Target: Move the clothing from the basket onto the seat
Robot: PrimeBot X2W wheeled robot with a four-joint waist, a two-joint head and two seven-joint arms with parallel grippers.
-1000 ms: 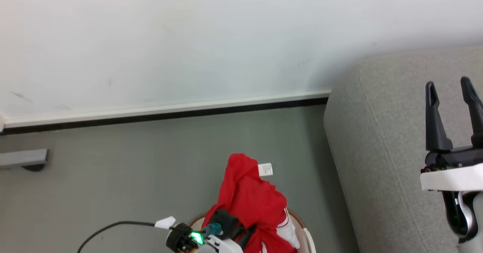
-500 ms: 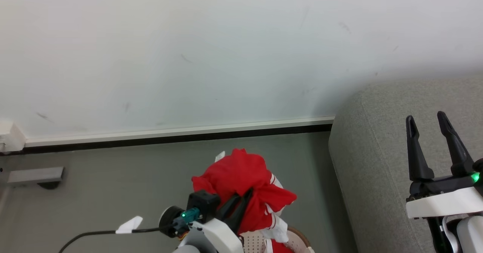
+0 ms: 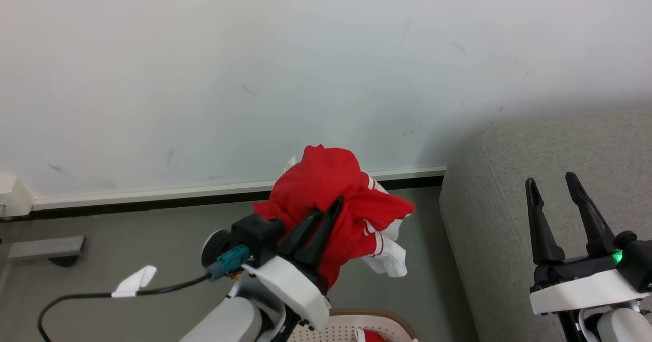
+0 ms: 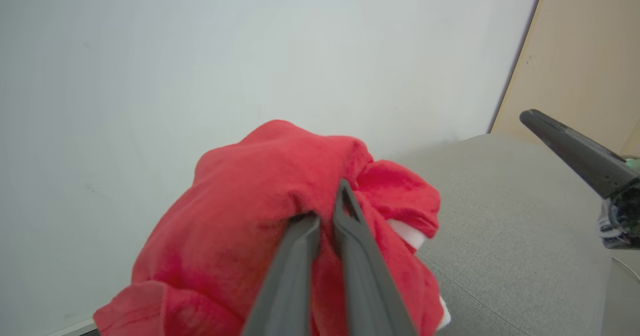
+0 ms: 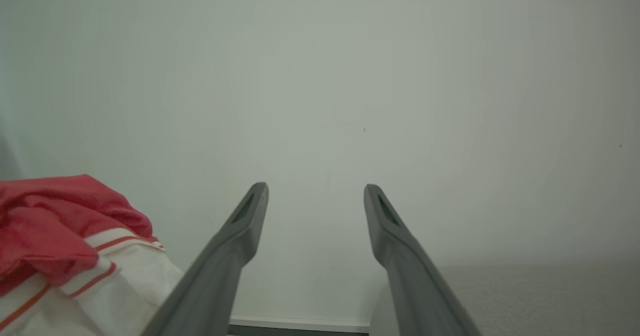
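My left gripper [image 3: 328, 208] is shut on a bundle of red clothing [image 3: 331, 189] with white striped trim, held up in the air above the basket [image 3: 356, 317], whose cream perforated rim shows at the bottom edge. A scrap of red clothing [image 3: 371, 336] lies inside the basket. In the left wrist view the two fingers pinch the red clothing [image 4: 260, 211] at the gripper [image 4: 327, 203]. The grey seat [image 3: 509, 179] stands to the right. Over it my right gripper [image 3: 551, 180] is open with nothing between its fingers; the right gripper [image 5: 315, 188] faces the wall.
A white wall [image 3: 254, 67] with a skirting board runs behind, above a grey floor [image 3: 127, 240]. A black cable [image 3: 102, 296] with a white tag trails from my left wrist. A grey bracket [image 3: 43, 247] sits on the floor at left.
My left gripper has lifted the red clothing up out of the basket and a little toward the seat. The head camera has tilted, shifting the whole picture. The right gripper stays open.
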